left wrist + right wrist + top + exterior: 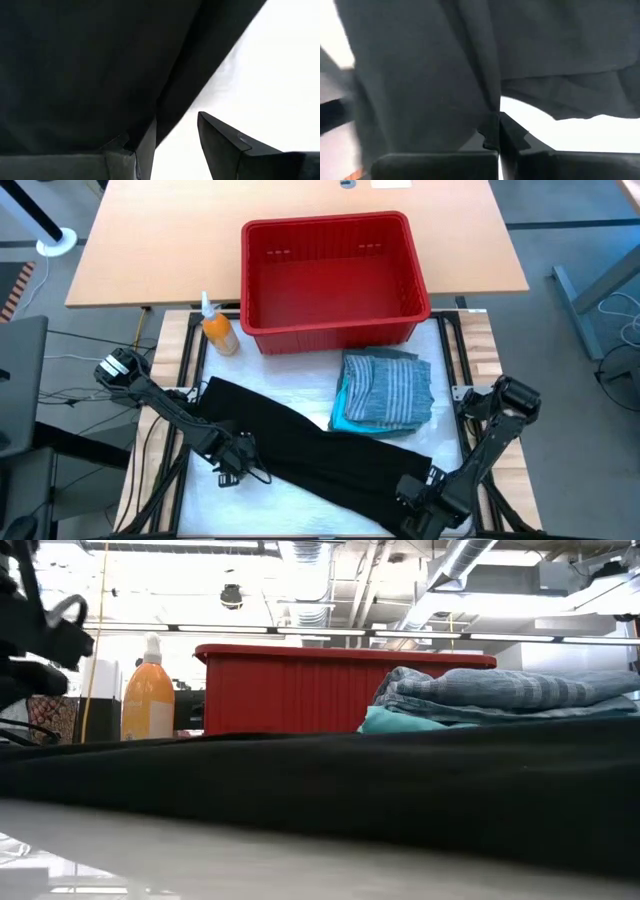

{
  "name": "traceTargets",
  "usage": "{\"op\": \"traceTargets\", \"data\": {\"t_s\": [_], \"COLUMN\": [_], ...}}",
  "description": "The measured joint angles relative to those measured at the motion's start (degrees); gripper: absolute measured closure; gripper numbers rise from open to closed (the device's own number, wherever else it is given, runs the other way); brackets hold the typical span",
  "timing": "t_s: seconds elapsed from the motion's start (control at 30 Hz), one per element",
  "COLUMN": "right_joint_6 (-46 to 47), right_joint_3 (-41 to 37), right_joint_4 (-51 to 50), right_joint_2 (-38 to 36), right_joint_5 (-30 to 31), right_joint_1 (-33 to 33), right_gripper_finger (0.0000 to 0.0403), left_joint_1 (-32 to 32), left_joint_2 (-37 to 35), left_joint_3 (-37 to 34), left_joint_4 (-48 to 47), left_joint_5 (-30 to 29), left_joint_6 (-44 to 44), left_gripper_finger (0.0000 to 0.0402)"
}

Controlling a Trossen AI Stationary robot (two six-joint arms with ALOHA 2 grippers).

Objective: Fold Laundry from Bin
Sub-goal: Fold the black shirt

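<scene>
Pinching the black garment (320,455) at the counter's (190,340) front edge, the right gripper (498,131) has its jaws clenched on a fold. The left gripper (177,145) straddles the garment's other end, jaws parted. Folded striped shirt (388,387) hides most of the turquoise one (400,721). The bin (330,275) sits behind; the orange bottle's (219,332) label is unreadable.

A white-covered worktop (250,490) with pale wooden side rails fills the near ground, and beyond it stands a light brown table (160,250). Grey floor (570,380) surrounds both, with loose cables (615,315) lying on it to one side. Overhead, silver ventilation ducts (460,565) and pipes cross a white ceiling (brightly lit, with long strip lights). A round white base (57,244) rests on the floor at the far corner.
</scene>
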Motion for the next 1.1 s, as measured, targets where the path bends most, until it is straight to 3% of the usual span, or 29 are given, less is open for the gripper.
{"op": "traceTargets", "data": {"t_s": [0.13, 0.27, 0.53, 0.67, 0.9, 1.0, 1.1], "right_joint_6": [0.2, 0.2, 0.5, 5.6, 28.2, 34.0, 36.8], "right_joint_3": [0.0, 0.0, 0.0, 0.0, -0.4, -5.6, -14.1], "right_joint_4": [0.7, 0.4, -3.0, -4.4, -10.6, -9.1, -1.4], "right_joint_2": [2.2, 2.0, -5.4, -11.2, -15.0, -16.7, -20.1], "right_joint_5": [-1.4, -2.4, -2.4, -1.8, 6.2, 6.6, 9.3], "right_joint_1": [0.0, 0.0, 0.0, 1.0, 6.6, 7.0, 6.9], "right_gripper_finger": [0.0371, 0.0341, 0.0259, 0.0210, 0.0172, 0.0171, 0.0171], "left_joint_1": [-0.5, -0.6, 0.0, 1.0, 7.2, 10.0, 11.7], "left_joint_2": [-2.4, -6.7, -12.4, -9.6, 0.1, 4.8, 9.2], "left_joint_3": [0.0, 0.0, 0.1, 0.2, 0.2, 1.3, 7.1], "left_joint_4": [-1.2, 3.6, 16.7, 27.3, 46.1, 54.5, 52.9], "left_joint_5": [-0.6, -3.8, -12.1, -14.0, -12.0, -8.4, -6.1], "left_joint_6": [-2.2, -2.2, 3.7, 9.7, 18.4, 22.5, 27.3], "left_gripper_finger": [0.0270, 0.0277, 0.0292, 0.0292, 0.0292, 0.0292, 0.0292]}}
